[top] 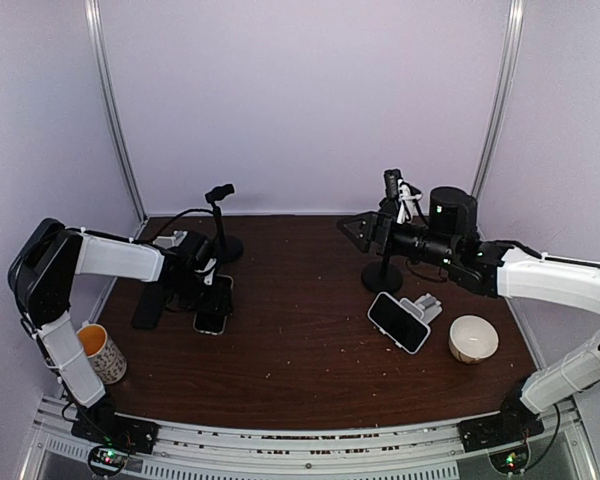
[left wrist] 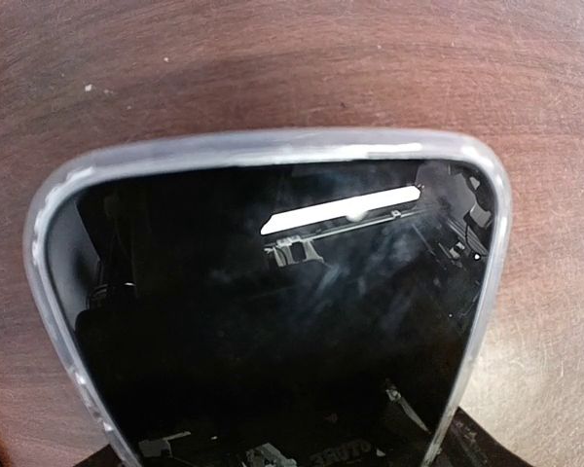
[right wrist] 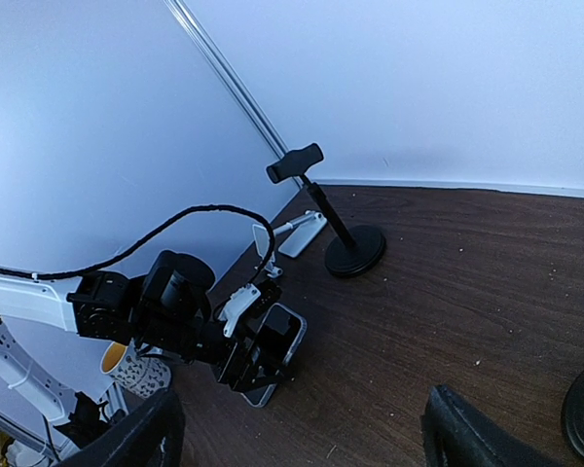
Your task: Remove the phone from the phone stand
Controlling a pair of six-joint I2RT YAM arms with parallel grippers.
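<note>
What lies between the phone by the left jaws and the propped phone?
Only bare table between the left phone and the propped phone, per the top view.

One propped phone (top: pixel 398 322) lay just left of the single bowl (top: pixel 473 338), and one cased phone (top: pixel 210 322) far left of it. One black stand (top: pixel 381 278) rose behind-left of the bowl, a second black stand (top: pixel 227 248) far left. One cup (top: pixel 102 352).

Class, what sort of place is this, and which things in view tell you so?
Probably a robot lab test cell: a left arm and a right arm bolted at a brown table, plain walls with a metal post, staged props like a phone stand and a phone.
</note>
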